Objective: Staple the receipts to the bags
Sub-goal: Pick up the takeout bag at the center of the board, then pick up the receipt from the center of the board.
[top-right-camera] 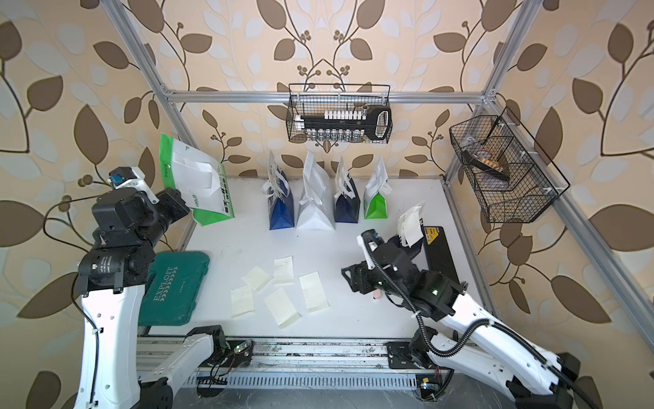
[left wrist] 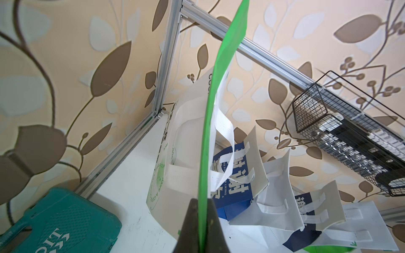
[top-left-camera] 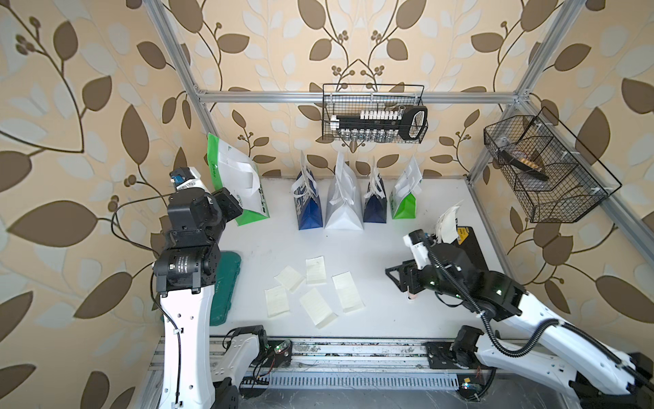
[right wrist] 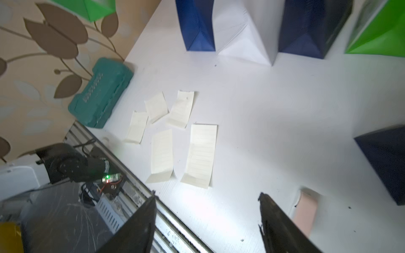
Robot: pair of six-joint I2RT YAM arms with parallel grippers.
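- Our left fingers (left wrist: 191,227) pinch the green bag (top-left-camera: 240,177) by its edge, tilting it up, we judge for stapling;
- five receipts (top-left-camera: 318,308) lie loose on the table (top-left-camera: 371,248), before four standing bags (top-left-camera: 343,209);
- our right fingers (right wrist: 135,230) gape empty, well above the table.

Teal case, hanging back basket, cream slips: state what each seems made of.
Teal moulded tool case: probably hard plastic, matte, raised lettering, rounded moulded edges. Black wire-mesh back basket: thin metal wire, likely dark-coated, see-through grid. Pale cream rectangular slips: thin matte paper, one folded at its end.
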